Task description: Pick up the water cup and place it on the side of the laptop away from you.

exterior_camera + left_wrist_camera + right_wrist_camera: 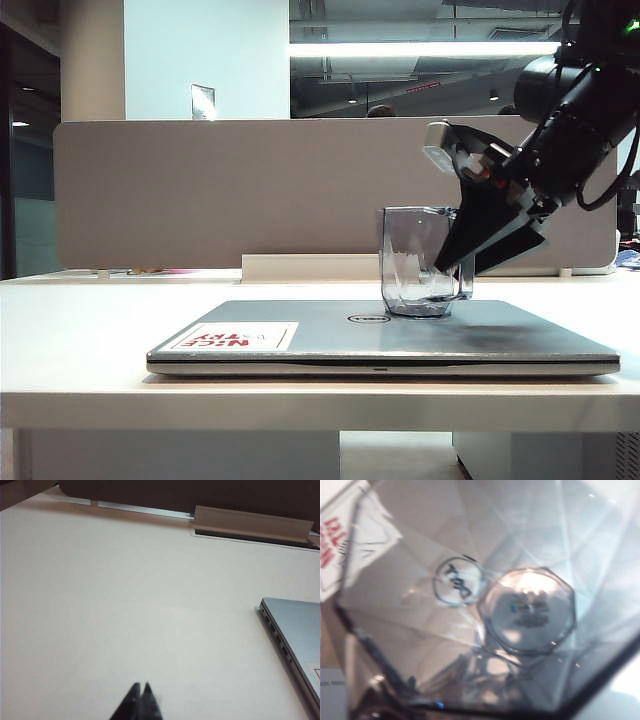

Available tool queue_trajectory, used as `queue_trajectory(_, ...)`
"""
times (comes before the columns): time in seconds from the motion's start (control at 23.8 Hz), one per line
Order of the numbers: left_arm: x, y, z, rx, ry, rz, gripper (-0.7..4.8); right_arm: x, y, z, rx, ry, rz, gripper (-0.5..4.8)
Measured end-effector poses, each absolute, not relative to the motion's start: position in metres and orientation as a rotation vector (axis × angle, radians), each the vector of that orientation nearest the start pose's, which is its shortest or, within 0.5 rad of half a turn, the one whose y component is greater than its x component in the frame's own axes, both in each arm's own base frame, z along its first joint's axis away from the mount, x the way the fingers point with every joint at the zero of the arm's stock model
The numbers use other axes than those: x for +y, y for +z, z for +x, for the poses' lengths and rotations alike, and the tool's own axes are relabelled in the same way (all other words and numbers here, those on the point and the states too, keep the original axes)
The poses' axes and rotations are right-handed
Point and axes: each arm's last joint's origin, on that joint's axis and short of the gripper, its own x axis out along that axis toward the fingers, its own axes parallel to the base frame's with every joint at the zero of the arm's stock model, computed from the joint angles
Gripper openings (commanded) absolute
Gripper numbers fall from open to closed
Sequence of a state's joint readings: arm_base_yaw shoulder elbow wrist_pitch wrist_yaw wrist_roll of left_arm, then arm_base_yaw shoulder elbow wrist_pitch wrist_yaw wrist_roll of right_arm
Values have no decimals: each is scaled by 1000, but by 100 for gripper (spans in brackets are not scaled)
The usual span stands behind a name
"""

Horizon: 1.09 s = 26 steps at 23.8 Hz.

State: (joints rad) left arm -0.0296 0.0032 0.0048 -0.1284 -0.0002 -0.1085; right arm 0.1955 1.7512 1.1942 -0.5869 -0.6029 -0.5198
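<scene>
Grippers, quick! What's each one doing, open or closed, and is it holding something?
Left gripper: closed, holding nothing, above the bare table.
Right gripper: at the water cup on the laptop; whether it is open or has a grip cannot be told.

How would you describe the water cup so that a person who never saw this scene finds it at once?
Find the closed silver laptop on the white table. The water cup stands on its lid near the round logo, with the right claw at its handle side. It is the only clear, faceted glass thing.

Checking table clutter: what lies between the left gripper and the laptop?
Only bare white table, per the left wrist view, separates the left gripper from the laptop.
</scene>
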Motion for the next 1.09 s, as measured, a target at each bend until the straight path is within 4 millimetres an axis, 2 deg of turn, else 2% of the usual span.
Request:
queue_trajectory(0.25,-3,152,97,128,-22,-106,-6,80,199,336,971,878,-277,238)
queue_trajectory(0.46,-3,152,97,128,-23,-107,-5,80,201,341,955,792,-262,238)
queue_trajectory(0.59,-3,152,97,129,-33,-107,-6,80,203,345,924,769,-254,198)
queue_trajectory(0.88,-4,152,97,130,-48,-108,-5,79,204,350,900,670,-286,197)
queue_trajectory(0.97,-4,153,97,129,-48,-108,-6,78,205,351,895,645,-298,139)
queue_trajectory(1.09,-4,153,97,129,-49,-108,-5,78,206,353,879,594,-298,125)
